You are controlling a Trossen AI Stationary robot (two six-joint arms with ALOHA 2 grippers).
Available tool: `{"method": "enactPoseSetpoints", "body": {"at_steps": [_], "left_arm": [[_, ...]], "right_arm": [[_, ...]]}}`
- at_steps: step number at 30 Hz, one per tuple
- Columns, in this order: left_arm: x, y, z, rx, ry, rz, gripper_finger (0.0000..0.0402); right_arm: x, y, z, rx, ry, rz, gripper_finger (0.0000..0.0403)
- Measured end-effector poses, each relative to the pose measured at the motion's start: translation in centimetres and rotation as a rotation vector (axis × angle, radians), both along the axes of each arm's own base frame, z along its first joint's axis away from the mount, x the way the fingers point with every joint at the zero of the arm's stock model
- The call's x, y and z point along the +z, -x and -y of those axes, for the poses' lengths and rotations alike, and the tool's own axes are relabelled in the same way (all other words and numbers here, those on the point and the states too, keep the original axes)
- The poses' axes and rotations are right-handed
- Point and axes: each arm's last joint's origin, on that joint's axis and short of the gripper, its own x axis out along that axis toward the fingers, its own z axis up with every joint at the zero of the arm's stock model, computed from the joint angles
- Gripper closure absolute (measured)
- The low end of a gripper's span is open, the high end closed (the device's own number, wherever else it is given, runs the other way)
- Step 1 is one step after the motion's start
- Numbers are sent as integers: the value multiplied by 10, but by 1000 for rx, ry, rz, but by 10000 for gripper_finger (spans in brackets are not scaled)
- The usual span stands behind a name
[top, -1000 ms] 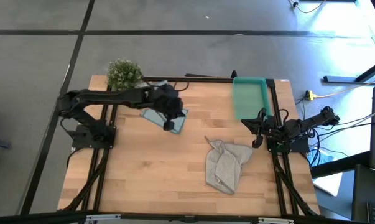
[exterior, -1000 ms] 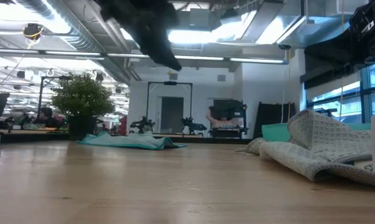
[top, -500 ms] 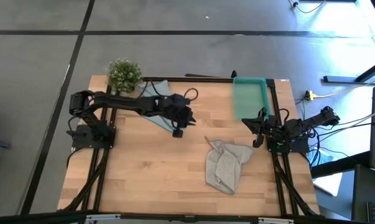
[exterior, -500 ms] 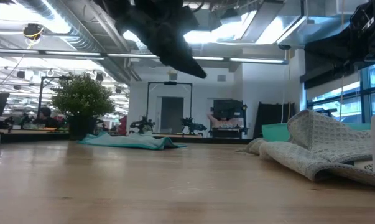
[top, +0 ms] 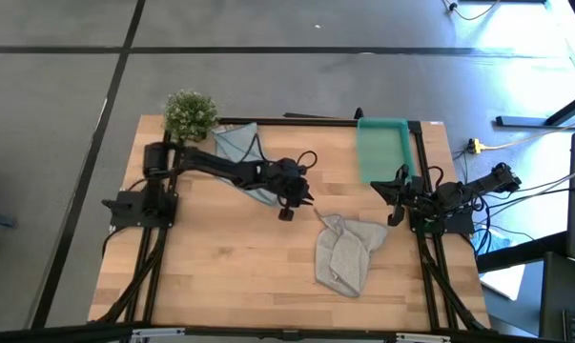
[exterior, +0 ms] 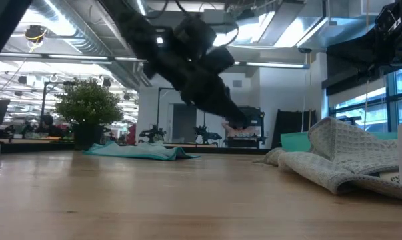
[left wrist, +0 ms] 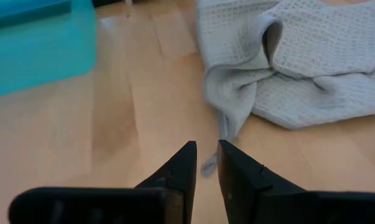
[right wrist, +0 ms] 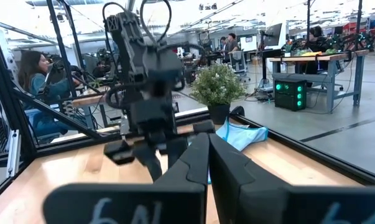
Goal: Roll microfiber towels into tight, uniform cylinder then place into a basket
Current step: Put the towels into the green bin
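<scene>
The pale grey-beige towel [top: 349,252] lies crumpled on the table right of centre, and also shows in the left wrist view [left wrist: 299,62]. One thin corner [left wrist: 210,163] of it points toward my left gripper. My left gripper [top: 287,211] hovers just left of that corner, empty, its fingers a narrow gap apart [left wrist: 206,149]. The light blue towel [top: 237,152] lies flat at the far left, partly under my left arm. The teal basket [top: 382,148] stands at the far right. My right gripper [top: 399,195] waits shut at the right edge.
A small bushy green plant [top: 190,112] stands at the far left corner, behind the blue towel. Bare wood lies along the near half of the table [top: 230,276]. People and desks show in the room beyond the table.
My left gripper has left the spot above the light blue towel. It has gone toward the table's right and near edges and has come lower, ending beside the grey towel's corner. The blue towel now shows more fully. Neither towel has moved.
</scene>
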Motion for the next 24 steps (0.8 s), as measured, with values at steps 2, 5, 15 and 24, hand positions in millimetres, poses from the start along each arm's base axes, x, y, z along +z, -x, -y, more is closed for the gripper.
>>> {"method": "enactPoseSetpoints", "body": {"at_steps": [2, 5, 15, 24], "left_arm": [[-8, -6, 3, -31, 18, -7, 348], [-20, -17, 10, -75, 39, -25, 353], [-24, -36, 3, -67, 44, -41, 353], [-33, -31, 1, -54, 55, -135, 352]], "right_arm": [[0, 0, 0, 0, 0, 0, 389], [0, 0, 0, 0, 0, 0, 389], [0, 0, 0, 0, 1, -1, 389], [0, 0, 0, 0, 3, -2, 389]]}}
